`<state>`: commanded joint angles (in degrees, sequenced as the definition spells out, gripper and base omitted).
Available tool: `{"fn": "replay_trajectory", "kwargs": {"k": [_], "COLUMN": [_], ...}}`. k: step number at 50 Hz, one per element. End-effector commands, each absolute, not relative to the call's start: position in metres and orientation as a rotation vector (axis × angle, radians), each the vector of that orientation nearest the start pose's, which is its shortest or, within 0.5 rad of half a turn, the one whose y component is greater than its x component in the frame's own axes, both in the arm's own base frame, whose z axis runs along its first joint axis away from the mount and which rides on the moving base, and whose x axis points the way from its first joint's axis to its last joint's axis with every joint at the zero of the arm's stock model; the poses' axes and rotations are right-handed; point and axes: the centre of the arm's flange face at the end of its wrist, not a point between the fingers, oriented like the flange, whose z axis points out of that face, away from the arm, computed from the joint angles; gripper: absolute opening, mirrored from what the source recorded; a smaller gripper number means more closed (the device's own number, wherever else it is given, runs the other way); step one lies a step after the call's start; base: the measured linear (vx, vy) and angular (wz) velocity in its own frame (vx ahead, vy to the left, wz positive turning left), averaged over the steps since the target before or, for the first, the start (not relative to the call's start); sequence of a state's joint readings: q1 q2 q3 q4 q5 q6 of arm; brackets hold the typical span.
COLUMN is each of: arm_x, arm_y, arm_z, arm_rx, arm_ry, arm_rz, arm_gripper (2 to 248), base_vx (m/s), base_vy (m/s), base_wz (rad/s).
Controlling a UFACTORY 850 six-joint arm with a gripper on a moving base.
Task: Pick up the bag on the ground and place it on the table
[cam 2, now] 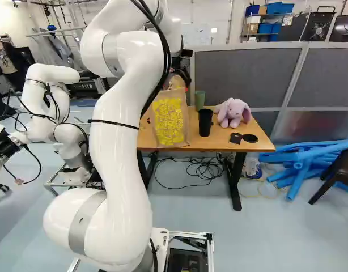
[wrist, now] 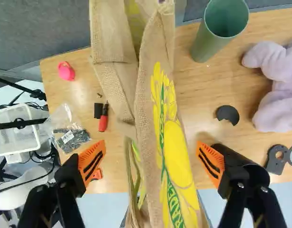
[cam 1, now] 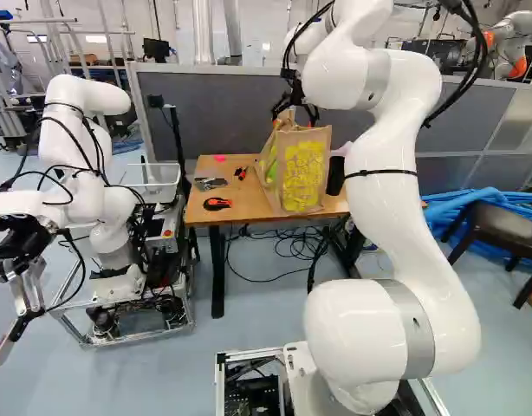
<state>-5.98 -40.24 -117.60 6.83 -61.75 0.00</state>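
My gripper (cam 1: 298, 109) is just above the tan bag (cam 1: 302, 173), which stands upright on the wooden table (cam 1: 249, 204) close to its front edge. From the wrist, the gripper (wrist: 152, 163) is open wide, one orange pad on either side of the bag (wrist: 172, 156). A gap separates each pad from the bag's sides, with the tabletop showing through. Yellow print covers the bag's front, and its top is open. What lies deep inside the bag is hidden.
A green cup (wrist: 226, 21), a black cup (cam 2: 205, 122) and a purple plush rabbit (cam 2: 233, 112) share the table with a red screwdriver (wrist: 103, 118) and a bag of small parts (wrist: 70, 134). Another robot (cam 1: 80, 165) stands left of the table. A grey partition (cam 2: 242, 73) rises behind.
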Motion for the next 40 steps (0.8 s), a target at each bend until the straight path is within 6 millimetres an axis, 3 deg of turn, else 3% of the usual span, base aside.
{"fn": "replay_trajectory", "kwargs": {"k": [40], "arm_x": [0.702], "arm_y": [-0.064], "arm_z": [0.686], "arm_rx": [-2.989], "arm_ry": [0.212], "arm_rz": [-0.553], "arm_gripper": [247], "base_vx": [0.0], "base_vy": [0.0], "base_wz": [0.0]}}
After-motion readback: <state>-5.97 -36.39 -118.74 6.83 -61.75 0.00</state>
